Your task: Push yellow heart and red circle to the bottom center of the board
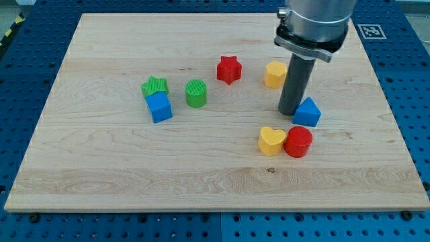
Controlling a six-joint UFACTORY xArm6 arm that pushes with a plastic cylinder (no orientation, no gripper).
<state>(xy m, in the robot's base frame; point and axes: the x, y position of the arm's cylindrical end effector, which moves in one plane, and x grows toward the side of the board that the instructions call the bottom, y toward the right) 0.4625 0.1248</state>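
Observation:
The yellow heart (271, 141) lies on the wooden board right of centre, touching the red circle (298, 142) on its right. My tip (289, 111) stands just above them toward the view's top, close beside the left side of a blue block (308, 112). The tip is apart from the heart and the circle by a small gap.
A yellow block (275, 74) sits up-left of the rod. A red star (228, 69) is at top centre. A green cylinder (195, 93), a green star (154, 86) and a blue cube (160, 107) sit at the left. The board's bottom edge (215, 210) is below.

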